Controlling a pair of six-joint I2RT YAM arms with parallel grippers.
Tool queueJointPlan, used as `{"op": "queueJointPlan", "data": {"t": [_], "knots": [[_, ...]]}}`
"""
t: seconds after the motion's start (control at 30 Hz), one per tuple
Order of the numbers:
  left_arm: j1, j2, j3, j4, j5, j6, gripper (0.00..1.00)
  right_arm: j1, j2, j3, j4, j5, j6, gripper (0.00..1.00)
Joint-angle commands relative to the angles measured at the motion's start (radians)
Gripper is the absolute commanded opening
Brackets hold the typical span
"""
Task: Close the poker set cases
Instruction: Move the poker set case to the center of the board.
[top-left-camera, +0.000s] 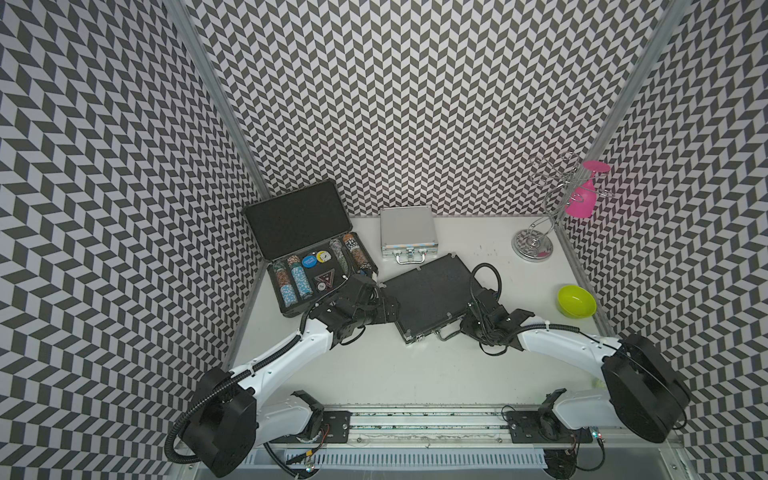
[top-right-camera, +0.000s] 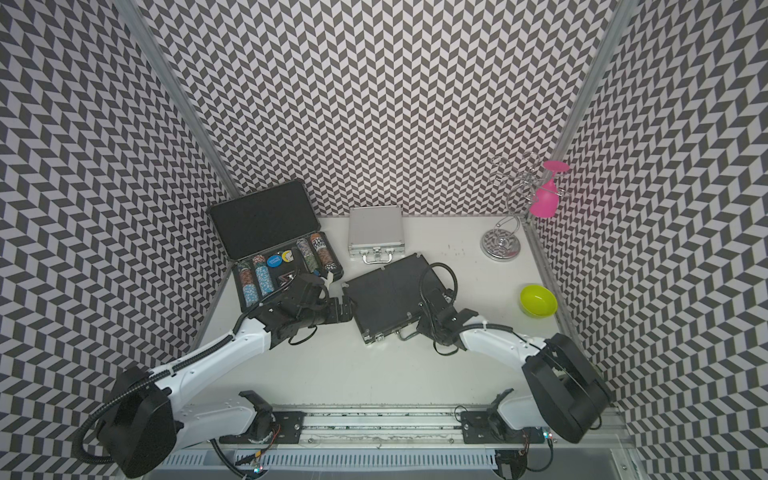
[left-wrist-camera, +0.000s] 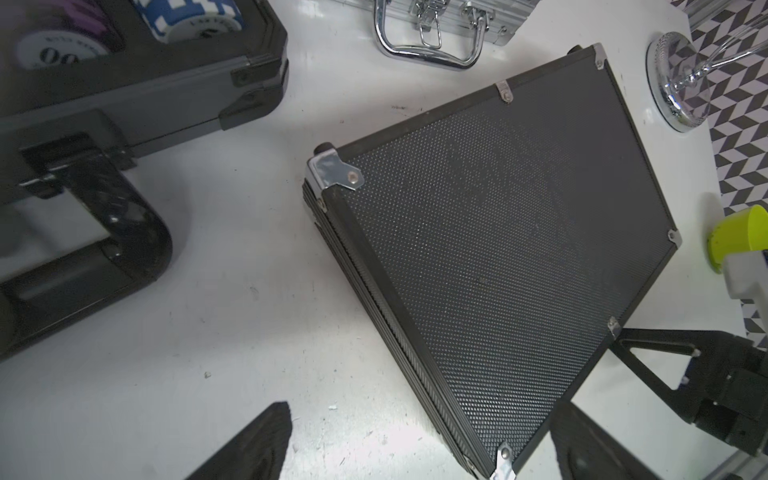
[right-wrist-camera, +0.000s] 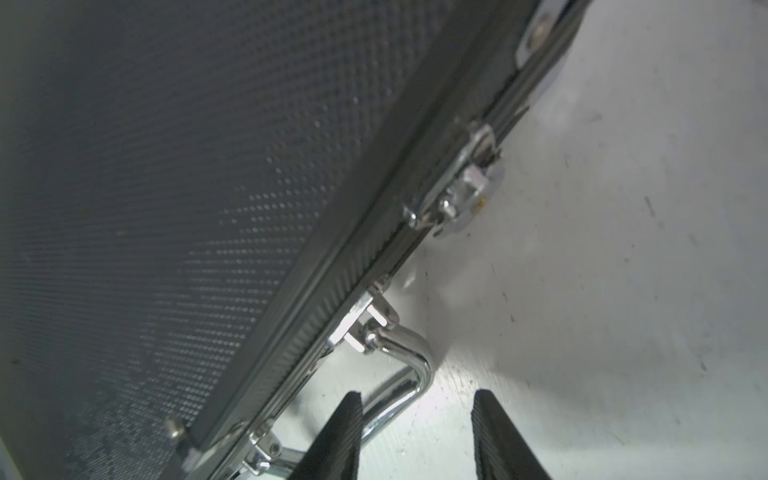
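White tabletop (top-left-camera: 415, 365), left pincer (left-wrist-camera: 422, 411) and right pincer (right-wrist-camera: 417, 395) both spread, "00" chip (left-wrist-camera: 54, 54) in open case (left-wrist-camera: 124, 104)

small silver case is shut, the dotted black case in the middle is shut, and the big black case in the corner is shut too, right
No: the big black case is open, lid raised and poker chips showing, in both top views. The small silver case and the dotted black case are shut.

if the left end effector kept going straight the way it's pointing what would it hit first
Probably the black case with silver fittings: its side lies just ahead of the open left end effector; the gap is unclear.
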Motion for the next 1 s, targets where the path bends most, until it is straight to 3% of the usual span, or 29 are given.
{"op": "queueJointPlan", "data": {"t": [0.0, 0.3, 0.5, 0.7, 0.83, 0.97], "knots": [[-0.001, -0.009, 0.018, -0.030, -0.043, 0.003, 0.99, -0.005, 0.025, -0.007, 0.060, 0.084, -0.077, 0.43], [0.000, 0.015, 0.061, -0.070, -0.073, 0.028, 0.99, -0.002, 0.077, -0.069, 0.153, 0.090, -0.103, 0.37], [0.012, 0.026, 0.077, -0.079, -0.087, 0.044, 0.99, 0.025, 0.132, -0.022, 0.094, 0.160, -0.122, 0.34], [0.024, 0.026, 0.067, -0.076, -0.076, 0.063, 0.99, 0.025, 0.213, -0.018, 0.100, 0.164, -0.122, 0.26], [0.039, 0.019, 0.057, -0.074, -0.067, 0.078, 0.99, 0.026, 0.224, -0.027, 0.128, 0.150, -0.144, 0.15], [0.052, 0.017, 0.044, -0.064, -0.057, 0.083, 0.99, 0.025, 0.188, -0.042, 0.160, 0.128, -0.164, 0.10]]}}
